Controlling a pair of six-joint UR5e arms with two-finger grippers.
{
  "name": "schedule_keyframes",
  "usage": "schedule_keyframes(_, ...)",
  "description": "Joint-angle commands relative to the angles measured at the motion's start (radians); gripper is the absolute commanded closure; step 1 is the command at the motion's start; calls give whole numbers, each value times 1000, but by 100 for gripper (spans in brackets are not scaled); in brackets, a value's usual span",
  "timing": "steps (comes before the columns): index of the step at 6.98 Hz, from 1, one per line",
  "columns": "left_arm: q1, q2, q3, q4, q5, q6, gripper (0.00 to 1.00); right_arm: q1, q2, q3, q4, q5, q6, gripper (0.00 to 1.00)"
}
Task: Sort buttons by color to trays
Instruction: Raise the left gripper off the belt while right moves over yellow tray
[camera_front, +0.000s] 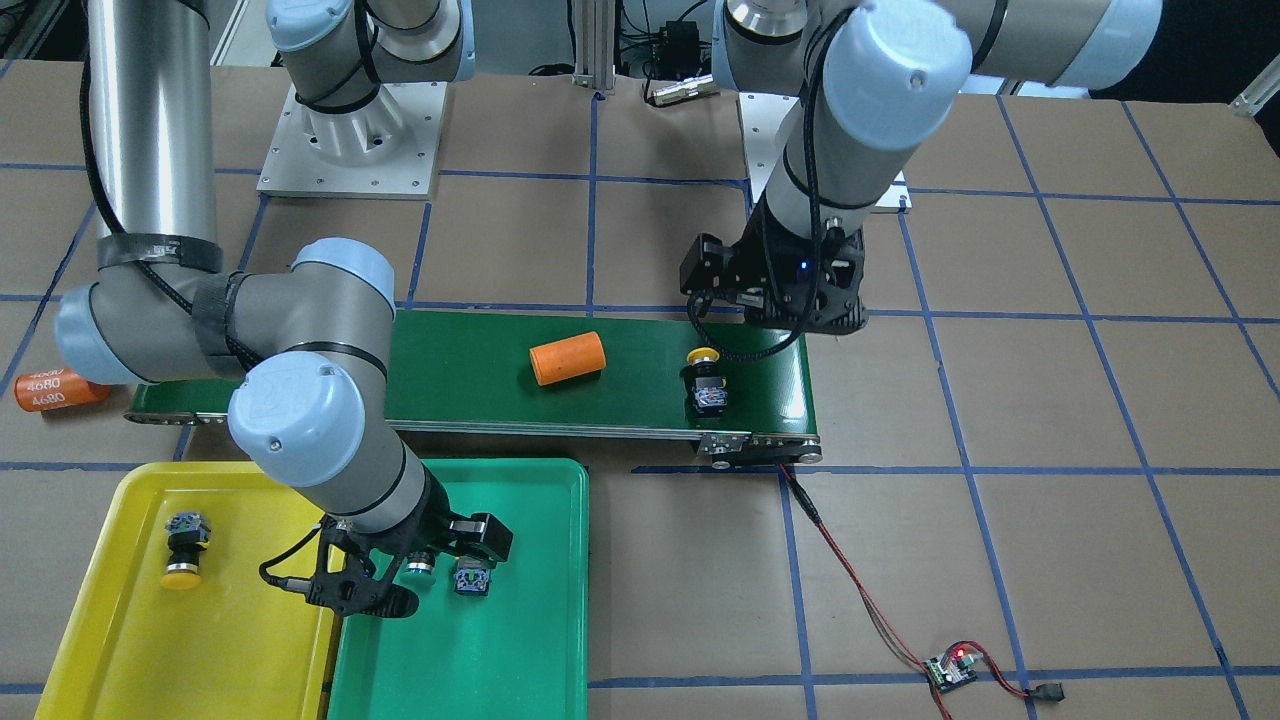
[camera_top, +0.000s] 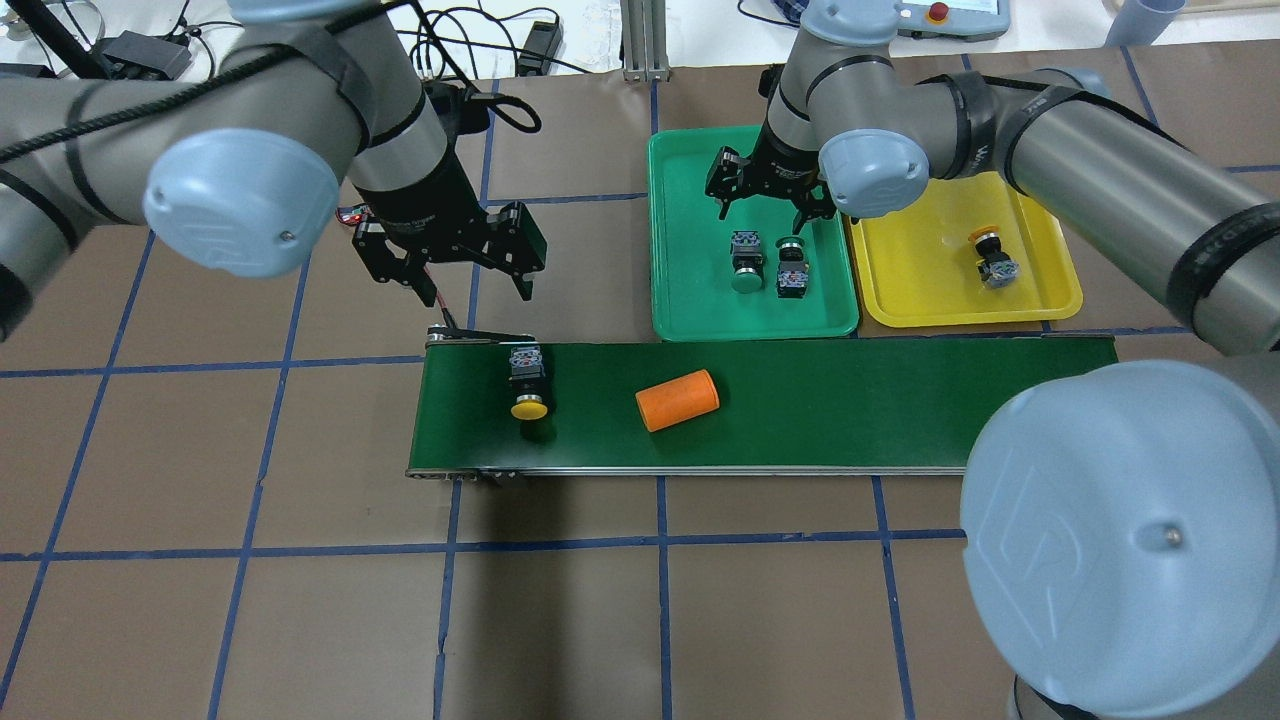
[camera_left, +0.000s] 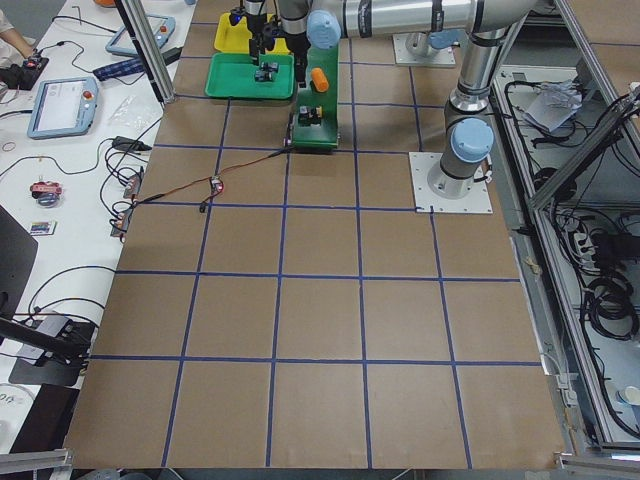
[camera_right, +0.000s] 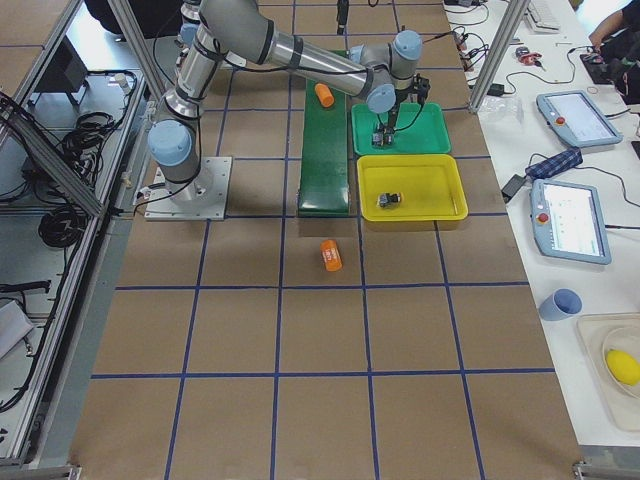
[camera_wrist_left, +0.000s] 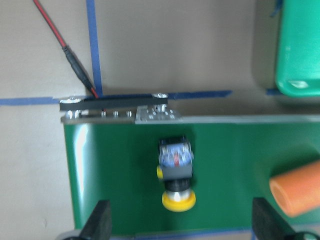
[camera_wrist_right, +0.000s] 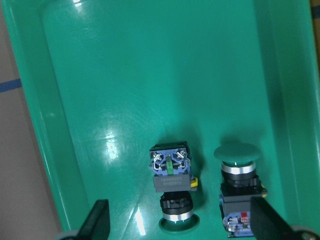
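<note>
We're after the last yellow button (camera_top: 527, 385) on the belt (camera_top: 850, 400): our left gripper (camera_top: 470, 285) (gaping, empty, as is the right gripper (camera_top: 765, 205)) must descend and close.

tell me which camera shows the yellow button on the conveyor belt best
The left wrist-mounted view: the yellow button lies large and central on the conveyor belt, cap and contact block visible, though blurred. Overhead and front-facing views show it whole but small. In exterior left it is a speck; exterior right hardly shows it.
</note>
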Motion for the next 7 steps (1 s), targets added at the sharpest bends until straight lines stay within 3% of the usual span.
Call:
schedule_keyframes(1,-18,117,29,-136,0,24,0,-38,-101,62,32,1,-29,0)
schedule_keyframes(2,-9,166,-25,-145,8,96,0,-74,-150,100,49,-1,-67,0)
schedule_keyframes(3,69,152,-52,45,-3,128,0,-93,-219,137,129,-4,-75,0)
schedule_keyframes(4,176,137,-64,83,-3,121,0,-98,-290,145,206,-19,-73,0)
schedule_keyframes(5,174,161,-61,38,6,121,0,-101,-356,147,319,-91,-75,0)
schedule_keyframes(7,161,201,-92,-44,32,135,0,-99,-416,159,450,-142,-69,0)
